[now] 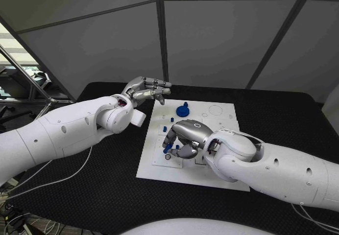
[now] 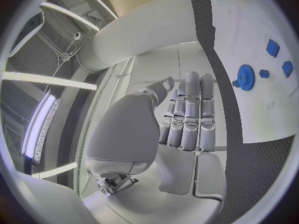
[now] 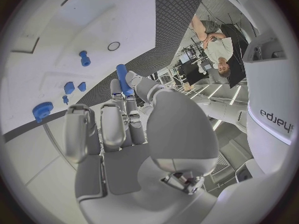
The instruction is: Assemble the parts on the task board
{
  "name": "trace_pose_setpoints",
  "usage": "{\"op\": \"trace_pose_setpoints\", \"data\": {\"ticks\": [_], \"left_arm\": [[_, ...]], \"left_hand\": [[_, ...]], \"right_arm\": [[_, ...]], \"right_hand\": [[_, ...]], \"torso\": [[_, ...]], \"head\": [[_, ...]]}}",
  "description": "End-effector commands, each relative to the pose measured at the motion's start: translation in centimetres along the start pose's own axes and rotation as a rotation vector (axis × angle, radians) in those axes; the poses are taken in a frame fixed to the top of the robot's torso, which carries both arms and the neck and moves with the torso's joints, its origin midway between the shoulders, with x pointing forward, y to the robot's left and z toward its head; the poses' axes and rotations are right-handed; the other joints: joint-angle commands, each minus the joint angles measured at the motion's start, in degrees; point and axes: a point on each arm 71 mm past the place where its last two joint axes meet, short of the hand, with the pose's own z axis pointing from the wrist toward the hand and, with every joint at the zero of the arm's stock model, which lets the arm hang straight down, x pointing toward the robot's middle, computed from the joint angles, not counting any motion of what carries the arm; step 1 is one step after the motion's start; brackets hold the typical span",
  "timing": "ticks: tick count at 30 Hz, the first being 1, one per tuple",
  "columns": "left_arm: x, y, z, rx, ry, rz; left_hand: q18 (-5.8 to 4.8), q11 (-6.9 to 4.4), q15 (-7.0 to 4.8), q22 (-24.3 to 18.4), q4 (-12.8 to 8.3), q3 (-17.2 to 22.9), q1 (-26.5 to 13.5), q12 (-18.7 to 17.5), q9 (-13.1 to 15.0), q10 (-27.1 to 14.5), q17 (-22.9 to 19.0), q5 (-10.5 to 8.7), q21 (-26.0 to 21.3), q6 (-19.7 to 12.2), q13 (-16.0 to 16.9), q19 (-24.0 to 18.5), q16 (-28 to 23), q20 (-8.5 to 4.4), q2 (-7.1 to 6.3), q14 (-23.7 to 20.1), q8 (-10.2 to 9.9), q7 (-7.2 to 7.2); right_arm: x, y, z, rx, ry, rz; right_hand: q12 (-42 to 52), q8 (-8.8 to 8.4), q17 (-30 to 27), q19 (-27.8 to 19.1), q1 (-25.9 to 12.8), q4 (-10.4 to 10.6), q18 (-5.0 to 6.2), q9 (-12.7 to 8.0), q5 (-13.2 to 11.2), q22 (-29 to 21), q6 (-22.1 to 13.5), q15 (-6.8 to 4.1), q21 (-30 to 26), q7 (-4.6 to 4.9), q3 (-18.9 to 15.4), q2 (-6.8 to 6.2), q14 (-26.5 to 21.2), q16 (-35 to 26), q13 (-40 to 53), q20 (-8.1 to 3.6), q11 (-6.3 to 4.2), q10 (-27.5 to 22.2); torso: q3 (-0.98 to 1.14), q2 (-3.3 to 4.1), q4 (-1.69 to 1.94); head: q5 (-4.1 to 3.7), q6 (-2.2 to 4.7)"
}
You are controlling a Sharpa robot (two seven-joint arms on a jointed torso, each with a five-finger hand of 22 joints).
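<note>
The left hand (image 1: 146,90) hangs over the black table (image 1: 84,186) just beyond the far left corner of the task board (image 1: 159,166), raised clear of it. In the left wrist view its fingers (image 2: 190,114) lie side by side, only lightly bent, and nothing sits in the palm; it grasps nothing and touches nothing.

On the white board, a blue gear (image 1: 182,110) lies flat near the far edge, and it is the one gear to be seen. Toward the middle are small blue pieces: in the right wrist view one peg (image 3: 84,58) lies apart from the rest, two little blocks (image 3: 69,87) lie close together, and one smaller bit (image 3: 65,99) lies just beside the gear (image 3: 42,110). With one more right against the gear's far side, that makes five small loose pieces on the board.

The right hand (image 1: 185,139) is over the near middle of the board, fingers curled downward. In the right wrist view it pinches a blue cylinder (image 3: 123,79) between thumb and fingertip, the piece sticking out beyond the fingertips. Whether that piece touches the board I cannot tell
</note>
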Motion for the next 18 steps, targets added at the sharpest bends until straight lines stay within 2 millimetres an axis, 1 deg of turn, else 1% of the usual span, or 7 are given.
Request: {"op": "trace_pose_setpoints", "data": {"ticks": [1, 5, 10, 13, 18], "left_arm": [[0.2, -0.1, 0.1, 0.006, 0.013, -0.008], [0.3, -0.1, 0.2, 0.006, 0.015, -0.009], [0.3, -0.1, 0.2, 0.005, 0.016, -0.010], [0.3, -0.1, 0.2, 0.005, 0.017, -0.010], [0.3, -0.1, 0.2, 0.005, 0.017, -0.010]], "left_hand": [[-0.74, -0.05, 0.37, -0.10, -0.38, 0.01, -0.03, -0.20, 0.09, -0.31, -0.09, 0.15, -0.28, -0.06, 0.10, -0.10, -0.39, 0.17, 0.54, -0.17, -0.34, 0.23], [-0.74, -0.05, 0.37, -0.10, -0.38, 0.01, -0.03, -0.20, 0.09, -0.31, -0.09, 0.15, -0.28, -0.06, 0.10, -0.10, -0.39, 0.17, 0.54, -0.17, -0.34, 0.23], [-0.74, -0.05, 0.37, -0.10, -0.38, 0.01, -0.03, -0.20, 0.09, -0.31, -0.09, 0.15, -0.28, -0.06, 0.10, -0.10, -0.39, 0.17, 0.54, -0.17, -0.34, 0.23], [-0.74, -0.05, 0.37, -0.10, -0.38, 0.01, -0.03, -0.20, 0.09, -0.31, -0.09, 0.15, -0.28, -0.06, 0.10, -0.10, -0.39, 0.17, 0.54, -0.17, -0.34, 0.23], [-0.74, -0.05, 0.37, -0.10, -0.38, 0.01, -0.03, -0.20, 0.09, -0.31, -0.09, 0.15, -0.28, -0.06, 0.10, -0.10, -0.39, 0.17, 0.54, -0.17, -0.34, 0.23]], "right_arm": [[0.4, 0.2, 0.2, -0.031, 0.033, 0.006], [1.0, 0.1, 0.4, -0.030, 0.053, 0.003], [1.4, -0.2, 0.6, -0.016, 0.073, -0.019], [1.6, -0.4, 0.6, -0.004, 0.085, -0.034], [1.8, -0.7, 0.7, 0.012, 0.103, -0.057]], "right_hand": [[-0.19, -0.17, -0.05, 1.05, 0.96, -0.29, -0.31, 0.06, 0.12, 2.01, -0.21, -0.12, 0.09, 0.25, 0.16, 0.72, 0.89, -0.09, 0.01, -0.39, -0.16, 0.41], [-0.24, -0.20, -0.04, 1.05, 0.96, -0.31, -0.31, 0.07, 0.12, 2.00, -0.25, -0.10, 0.09, 0.27, 0.19, 0.74, 0.89, -0.09, 0.01, -0.38, -0.15, 0.36], [-0.24, -0.20, -0.04, 1.05, 0.96, -0.31, -0.31, 0.07, 0.12, 2.00, -0.25, -0.10, 0.09, 0.27, 0.19, 0.74, 0.89, -0.09, 0.01, -0.38, -0.15, 0.36], [-0.26, -0.21, -0.05, 1.05, 0.96, -0.31, -0.31, 0.08, 0.11, 2.00, -0.26, -0.10, 0.09, 0.28, 0.19, 0.75, 0.89, -0.09, 0.01, -0.37, -0.14, 0.35], [-0.32, -0.25, -0.08, 1.05, 0.94, -0.32, -0.31, 0.09, 0.09, 2.02, -0.29, -0.08, 0.10, 0.30, 0.22, 0.78, 0.88, -0.11, 0.01, -0.36, -0.11, 0.31]], "torso": [[0.06, 0.02, -0.09], [0.10, 0.01, -0.14], [0.11, 0.04, -0.10], [0.06, 0.01, -0.07], [0.10, 0.07, -0.11]], "head": [[0.21, -0.11], [0.49, -0.24], [0.54, -0.34], [0.49, -0.49], [0.58, -0.63]]}}
